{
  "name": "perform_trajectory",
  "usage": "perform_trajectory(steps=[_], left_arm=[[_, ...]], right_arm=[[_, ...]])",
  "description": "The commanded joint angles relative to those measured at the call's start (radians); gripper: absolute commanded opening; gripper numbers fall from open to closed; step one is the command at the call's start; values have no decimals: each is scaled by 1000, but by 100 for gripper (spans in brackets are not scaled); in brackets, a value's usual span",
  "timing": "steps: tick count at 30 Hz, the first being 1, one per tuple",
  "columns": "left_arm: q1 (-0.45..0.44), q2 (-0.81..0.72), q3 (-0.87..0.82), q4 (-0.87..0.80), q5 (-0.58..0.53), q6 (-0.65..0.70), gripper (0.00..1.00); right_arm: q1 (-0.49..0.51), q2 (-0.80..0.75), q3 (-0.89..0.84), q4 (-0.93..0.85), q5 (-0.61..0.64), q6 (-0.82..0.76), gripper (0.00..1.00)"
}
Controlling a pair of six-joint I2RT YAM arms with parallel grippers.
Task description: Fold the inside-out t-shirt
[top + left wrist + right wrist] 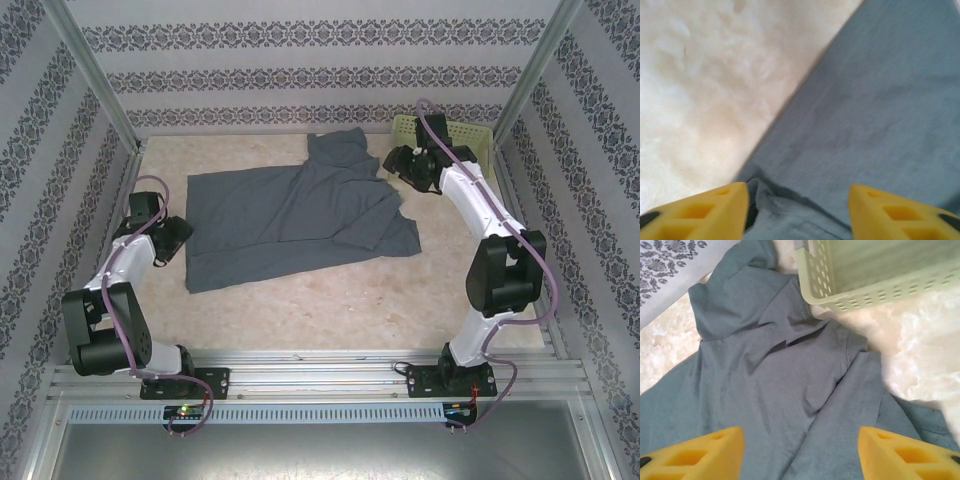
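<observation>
Jaws of the two arms are seen parted and empty over the one inside-out t-shirt [290, 215], which is spread rumpled on the counter [350, 300] beside the one basket [403, 126], and its bunched far corner should, it is judged, be pulled flat before any fold is made.

So the t-shirt [300, 215] lies spread out on the table [330, 310], behind the middle and reaching toward the left side, with one flap pointing at the back wall. The basket [452, 131] sits in the far right corner, right by the shirt's far right end. The left gripper [180, 236] is at the shirt's left edge, and the right gripper [402, 165] hangs over its right end, in front of the basket.
</observation>
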Motion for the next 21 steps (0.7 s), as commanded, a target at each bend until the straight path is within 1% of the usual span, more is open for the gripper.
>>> perform_trajectory(steps=[1, 3, 5, 8, 10, 12, 15, 18, 21], left_arm=[[-32, -129, -3, -75, -38, 22, 61], [-86, -197, -31, -90, -36, 28, 61], [-160, -237, -66, -95, -20, 26, 60], [-261, -241, -119, -77, 8, 16, 59], [-295, -216, -154, -37, 47, 8, 59], [-300, -177, -184, 16, 90, 5, 59], [-300, -106, -201, 64, 111, 11, 59], [-296, -36, -207, 93, 100, 22, 60], [-283, 15, -209, 84, 81, 39, 62]], right_arm=[[17, -66, -18, -92, 47, -81, 62], [30, -135, -114, -71, 68, -97, 62], [35, -207, -237, -42, 68, -93, 61], [40, -276, -412, 37, -6, -68, 58], [47, -287, -486, 70, -38, -49, 57], [57, -270, -528, 102, -58, -38, 56], [58, -209, -545, 144, -103, -20, 56], [50, -127, -539, 151, -91, 0, 56], [13, -66, -540, 148, -73, 18, 56]])
